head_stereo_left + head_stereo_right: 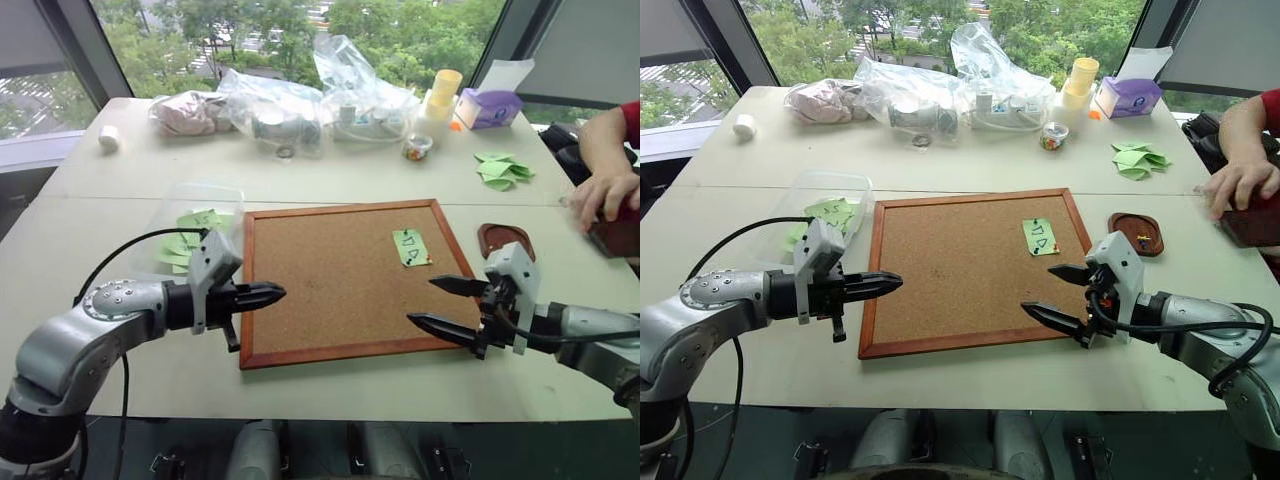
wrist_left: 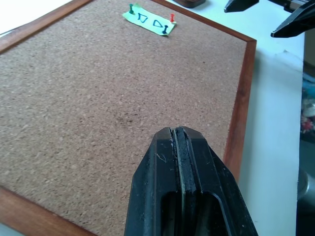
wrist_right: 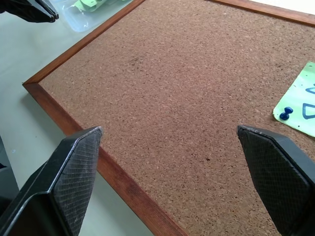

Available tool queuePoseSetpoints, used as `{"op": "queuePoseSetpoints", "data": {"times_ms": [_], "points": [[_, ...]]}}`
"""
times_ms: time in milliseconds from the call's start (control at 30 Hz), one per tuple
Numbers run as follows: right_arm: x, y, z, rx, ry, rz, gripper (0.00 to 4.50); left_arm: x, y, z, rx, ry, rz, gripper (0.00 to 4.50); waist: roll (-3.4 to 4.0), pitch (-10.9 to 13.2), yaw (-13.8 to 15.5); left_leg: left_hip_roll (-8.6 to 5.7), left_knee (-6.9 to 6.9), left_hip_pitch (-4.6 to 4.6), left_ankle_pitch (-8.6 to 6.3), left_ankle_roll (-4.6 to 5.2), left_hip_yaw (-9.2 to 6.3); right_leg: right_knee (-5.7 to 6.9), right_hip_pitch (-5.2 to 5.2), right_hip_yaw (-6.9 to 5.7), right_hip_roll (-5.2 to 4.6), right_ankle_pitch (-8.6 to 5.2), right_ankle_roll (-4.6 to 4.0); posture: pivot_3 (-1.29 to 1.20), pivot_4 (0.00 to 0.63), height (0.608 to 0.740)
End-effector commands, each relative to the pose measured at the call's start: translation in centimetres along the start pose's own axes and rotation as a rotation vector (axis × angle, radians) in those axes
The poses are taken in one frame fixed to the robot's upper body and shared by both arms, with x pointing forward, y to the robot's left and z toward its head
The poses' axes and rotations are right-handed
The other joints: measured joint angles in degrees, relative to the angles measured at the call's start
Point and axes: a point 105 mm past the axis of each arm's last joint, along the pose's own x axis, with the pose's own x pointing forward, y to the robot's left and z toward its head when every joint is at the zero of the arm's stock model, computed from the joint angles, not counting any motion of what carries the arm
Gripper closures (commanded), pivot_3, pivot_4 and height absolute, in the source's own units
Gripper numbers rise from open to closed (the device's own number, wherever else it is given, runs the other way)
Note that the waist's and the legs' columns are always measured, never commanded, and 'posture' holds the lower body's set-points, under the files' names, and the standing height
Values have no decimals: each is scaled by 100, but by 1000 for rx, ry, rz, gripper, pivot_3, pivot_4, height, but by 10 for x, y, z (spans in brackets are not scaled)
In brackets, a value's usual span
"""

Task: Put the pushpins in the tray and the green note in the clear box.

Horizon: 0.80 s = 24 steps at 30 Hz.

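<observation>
The green note [image 1: 411,247] with black triangle marks is pinned near the far right corner of the corkboard [image 1: 330,290]. Three pushpins hold it: green [image 2: 131,7], red [image 2: 172,17] and dark blue [image 2: 165,29]. The reddish-brown tray [image 1: 505,240] lies just right of the board, with tiny coloured specks in it. The clear box [image 1: 190,225], holding green paper, stands at the board's left. My left gripper [image 1: 270,294] is shut and empty over the board's left frame. My right gripper [image 1: 421,301] hangs wide open and empty over the board's near right corner, short of the note.
Clear plastic bags [image 1: 290,105], yellow cups [image 1: 443,95], a purple tissue box [image 1: 488,107] and a small bowl [image 1: 417,147] line the far side. A heap of green paper pieces [image 1: 503,170] lies far right. A person's hand [image 1: 605,195] rests at the right edge.
</observation>
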Motion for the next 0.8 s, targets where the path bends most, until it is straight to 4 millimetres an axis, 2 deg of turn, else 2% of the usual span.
{"op": "queuePoseSetpoints", "data": {"times_ms": [33,267,467,800], "points": [[3,4,6,-12,-19,19,0,-5,1,8,32,-25,20,4463,0,0,0,0,0,0,0,0,0,0,0,0,0,0,0,0,150,735],[8,-5,6,7,6,-59,0,-3,2,7,32,-27,24,4463,0,0,0,0,0,0,1,-2,1,0,0,0,-1,0,-1,0,150,735],[12,-4,23,-13,-83,-44,0,-3,5,10,39,-41,33,4463,0,0,0,0,0,0,2,-3,1,0,0,0,0,0,0,0,150,735],[12,-5,24,-14,-100,-57,0,2,11,21,78,-54,35,4463,0,0,5,-1,0,-1,2,-3,1,0,0,0,0,0,0,0,150,735]]}}
